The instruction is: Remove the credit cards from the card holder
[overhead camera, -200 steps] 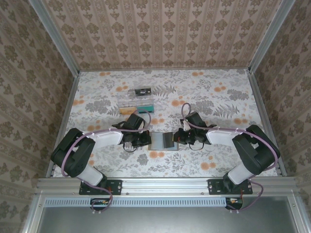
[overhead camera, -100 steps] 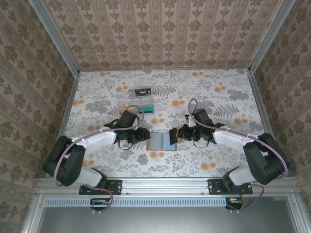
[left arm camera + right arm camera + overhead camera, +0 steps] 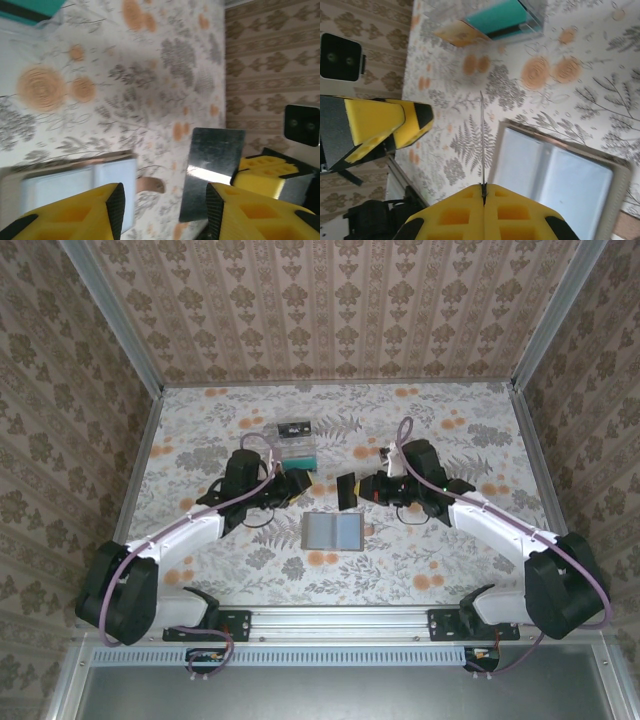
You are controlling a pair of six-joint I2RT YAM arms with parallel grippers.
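The card holder (image 3: 333, 530) lies open and flat on the table, its grey-blue inside (image 3: 555, 182) facing up. My right gripper (image 3: 357, 489) hovers just behind it, shut on a dark grey credit card (image 3: 346, 490). That card shows edge-on (image 3: 482, 135) in the right wrist view and as a shiny dark rectangle (image 3: 212, 170) in the left wrist view. My left gripper (image 3: 297, 487) is open with nothing between its fingers, up-left of the holder (image 3: 75, 187) and facing the right gripper. A yellow-orange card (image 3: 460, 35) lies by the tray.
A clear plastic tray (image 3: 288, 445) holding a teal item (image 3: 500, 17) and a dark item stands behind the left gripper. Patterned walls close in the table on three sides. The floral tabletop stretches to the right and far back.
The right gripper has drawn the dark card out of the holder and carried it up and back. The left gripper has opened, let go of the holder and pulled back toward the tray.
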